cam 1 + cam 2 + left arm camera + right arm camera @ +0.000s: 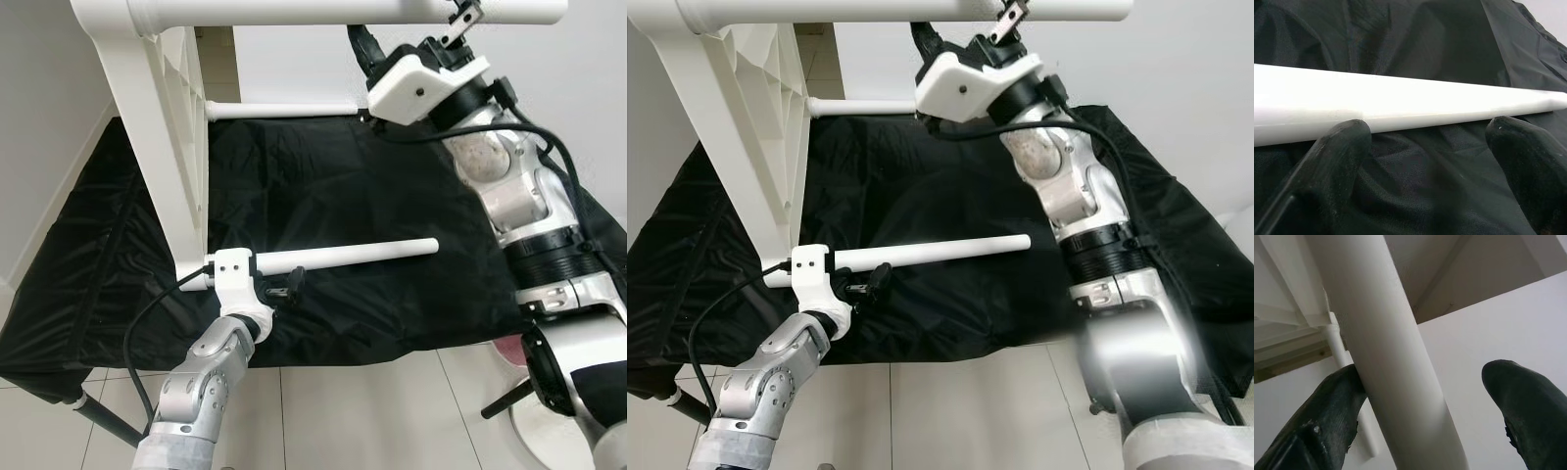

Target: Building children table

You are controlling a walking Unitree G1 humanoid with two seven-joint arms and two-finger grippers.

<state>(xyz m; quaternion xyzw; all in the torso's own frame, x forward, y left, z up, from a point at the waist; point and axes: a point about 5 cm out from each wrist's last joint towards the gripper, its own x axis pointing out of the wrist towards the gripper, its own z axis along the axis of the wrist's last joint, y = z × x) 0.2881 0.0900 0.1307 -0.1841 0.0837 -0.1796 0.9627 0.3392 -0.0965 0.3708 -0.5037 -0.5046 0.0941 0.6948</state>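
Your left gripper sat spread beside the lower leg, not clamped. Right gripper spread around the top leg above. Table-gripping step; next you needed to clamp.

No text, label, brand, number or sign can be read anywhere in these views. The white table parts, the black cloth under them and the robot's silver arms all show plain, unmarked surfaces.
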